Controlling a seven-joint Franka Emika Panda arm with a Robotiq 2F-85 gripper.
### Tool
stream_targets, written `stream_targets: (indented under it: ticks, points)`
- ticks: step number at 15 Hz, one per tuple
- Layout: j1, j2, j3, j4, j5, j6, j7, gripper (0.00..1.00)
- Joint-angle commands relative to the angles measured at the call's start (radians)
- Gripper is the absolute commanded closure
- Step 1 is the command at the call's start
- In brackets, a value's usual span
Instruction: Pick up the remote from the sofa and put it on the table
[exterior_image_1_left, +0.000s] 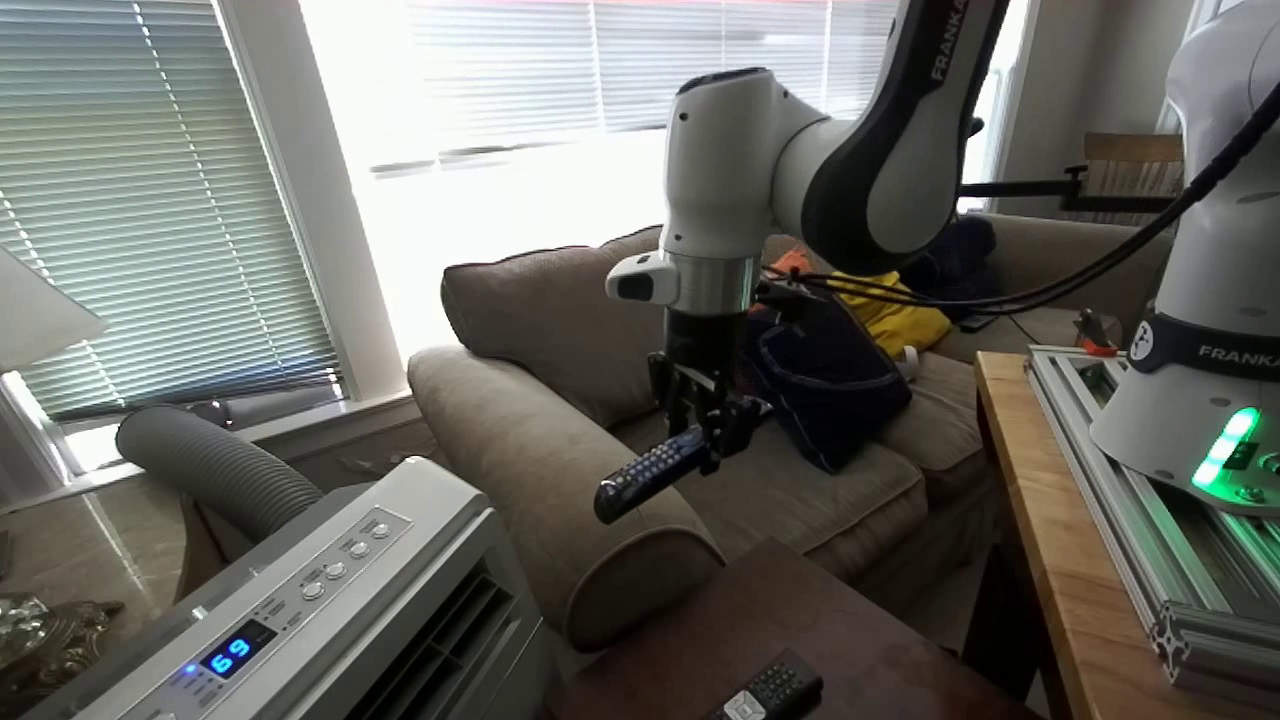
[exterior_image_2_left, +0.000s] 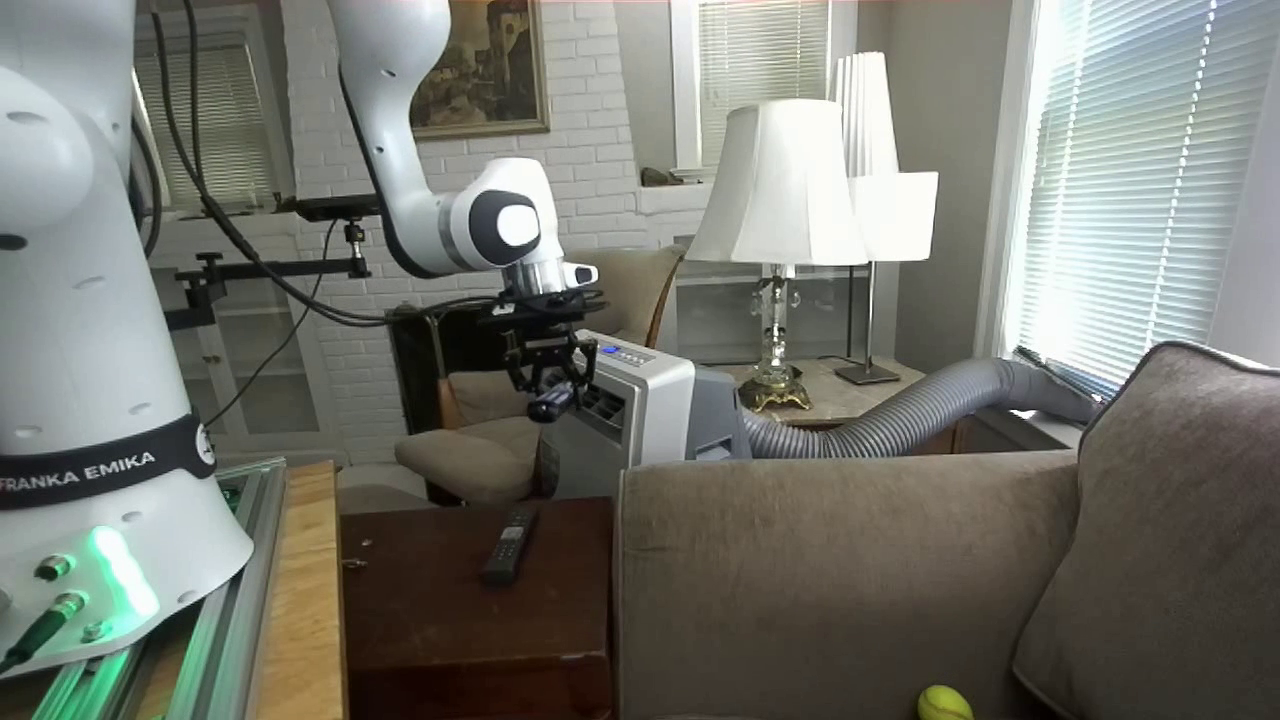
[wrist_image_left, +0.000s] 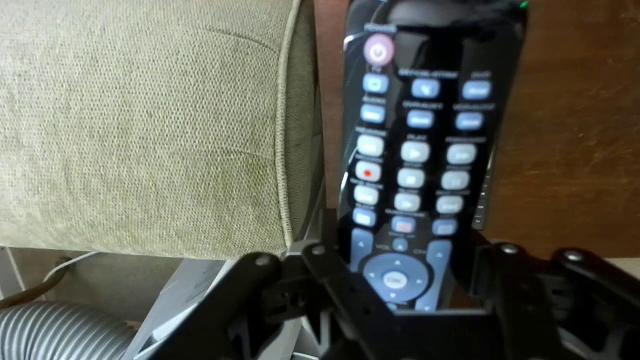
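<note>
Black remote (wrist_image_left: 417, 165) | wrist view: near end hidden behind end effector (wrist_image_left: 402, 245)

In an exterior view I see a boxy white-and-grey plastic air conditioner (exterior_image_2_left: 660, 415) with a ribbed grey tubular hose (exterior_image_2_left: 900, 415); behind it, a white bell-shaded, glass-stemmed lamp (exterior_image_2_left: 778, 220) on a pale-topped counter (exterior_image_2_left: 835, 403); at lower right, a round yellow-green tennis ball (exterior_image_2_left: 943, 703).

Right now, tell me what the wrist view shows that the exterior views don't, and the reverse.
Only the wrist view: the pink power button on the remote, close up.
Only the exterior views: a white lampshade and window blinds; in an exterior view, also a tennis ball.
All share: the gripper holding the remote, part of the sofa, the table and the grey hose.
</note>
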Motion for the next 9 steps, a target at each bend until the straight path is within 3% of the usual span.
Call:
stream_targets:
  ticks: [1, 5, 9]
  points:
    - [0.133, 0.076, -0.130, -0.004, -0.099, 0.139, 0.179, 0.73]
    - [0.278, 0.195, -0.255, 0.014, -0.083, 0.252, 0.238, 0.73]
    - [0.317, 0.346, -0.256, 0.050, -0.060, 0.370, 0.212, 0.73]
